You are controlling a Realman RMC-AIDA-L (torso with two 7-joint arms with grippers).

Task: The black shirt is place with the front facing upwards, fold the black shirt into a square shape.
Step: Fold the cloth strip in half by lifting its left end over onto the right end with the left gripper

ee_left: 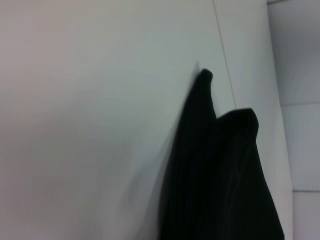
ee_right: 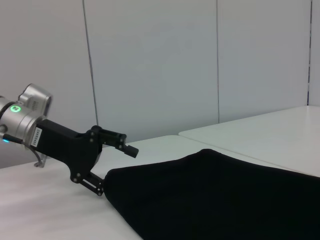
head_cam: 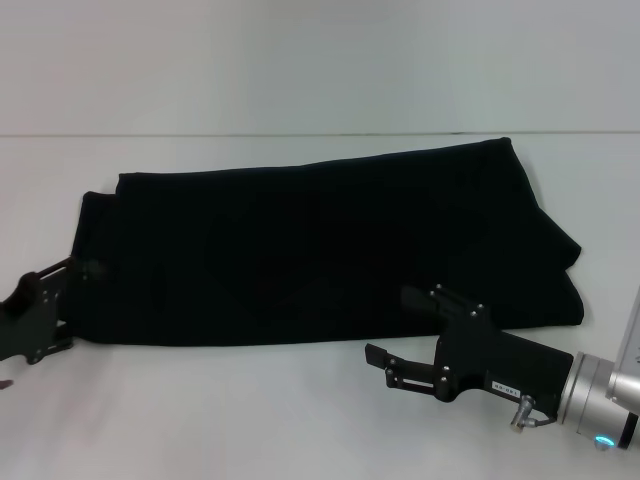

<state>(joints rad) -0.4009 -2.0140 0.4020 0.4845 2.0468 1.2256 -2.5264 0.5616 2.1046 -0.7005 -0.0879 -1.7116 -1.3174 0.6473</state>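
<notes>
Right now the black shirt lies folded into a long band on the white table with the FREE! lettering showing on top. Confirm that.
Not quite: no lettering shows on the shirt. In the head view the black shirt is a long folded band on the white table, its top plain black.

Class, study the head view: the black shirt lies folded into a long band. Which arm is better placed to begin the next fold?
Probably the left: the left gripper is already at the black shirt's left end, while the right gripper, open, sits off the near edge.
</notes>
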